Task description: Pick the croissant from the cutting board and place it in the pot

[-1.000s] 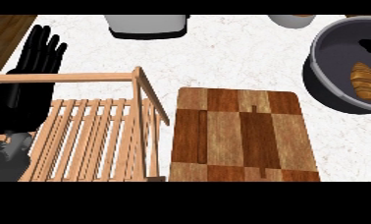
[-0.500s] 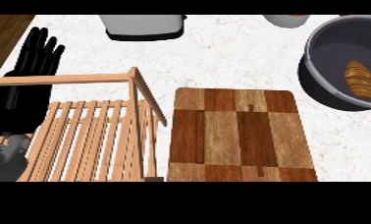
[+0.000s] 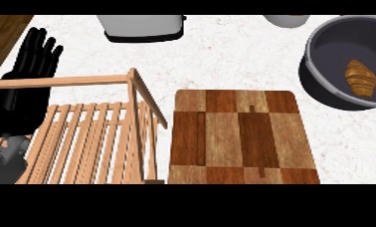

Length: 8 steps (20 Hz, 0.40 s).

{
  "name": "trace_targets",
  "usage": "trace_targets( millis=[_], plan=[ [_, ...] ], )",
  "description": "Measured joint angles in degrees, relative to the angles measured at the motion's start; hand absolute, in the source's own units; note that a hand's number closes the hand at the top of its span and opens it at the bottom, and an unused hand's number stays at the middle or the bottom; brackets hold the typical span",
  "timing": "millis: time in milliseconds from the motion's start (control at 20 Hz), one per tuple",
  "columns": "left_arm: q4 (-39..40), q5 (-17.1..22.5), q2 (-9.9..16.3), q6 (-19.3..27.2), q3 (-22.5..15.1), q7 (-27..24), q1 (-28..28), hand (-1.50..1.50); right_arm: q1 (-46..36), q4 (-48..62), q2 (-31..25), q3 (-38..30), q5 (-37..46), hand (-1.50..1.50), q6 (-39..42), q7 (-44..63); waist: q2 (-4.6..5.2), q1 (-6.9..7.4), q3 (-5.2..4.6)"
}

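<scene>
We see one white bench (image 3: 235, 61), one wooden rack (image 3: 88, 131), one bare cutting board (image 3: 238, 136), one pot (image 3: 323, 79) now further in view, one left hand (image 3: 29, 71) resting wide open as before, and one croissant (image 3: 358, 76) in the pot.

**White stone counter seen from steeply above**

A white counter (image 3: 228, 56) with faint grey speckling fills most of the view. At 10 o'clock, in the far corner, a strip of dark brown wooden surface (image 3: 13, 26) borders the counter's edge. At 12 o'clock a pale grey appliance (image 3: 143, 27) with a dark base stands partly cut off by the upper edge. At 1 o'clock a small light-coloured round vessel (image 3: 286, 20) is also cut off. At 8 o'clock a light wooden slatted rack (image 3: 92, 131) rests on the counter, its rail raised above the slats. The light is soft and even, with faint shadows.
</scene>
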Motion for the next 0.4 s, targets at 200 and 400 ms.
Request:
trace_targets(
  millis=[200, 400],
  plan=[
    [0.3, 0.8, -0.3, -0.8, 0.3, -0.9, 0.1, 0.0, 7.3, -6.5, 2.0, -2.3, -4.8, -1.5, 2.4, -2.2, 0.0, 0.01, 0.04],
    [0.0, 0.5, -0.2, 0.0, 0.2, -0.4, -0.2, 0.0, 14.0, -11.8, 2.6, -5.3, -9.5, -1.5, 5.7, -3.2, 0.2, 0.26, -0.13]
  ],
)
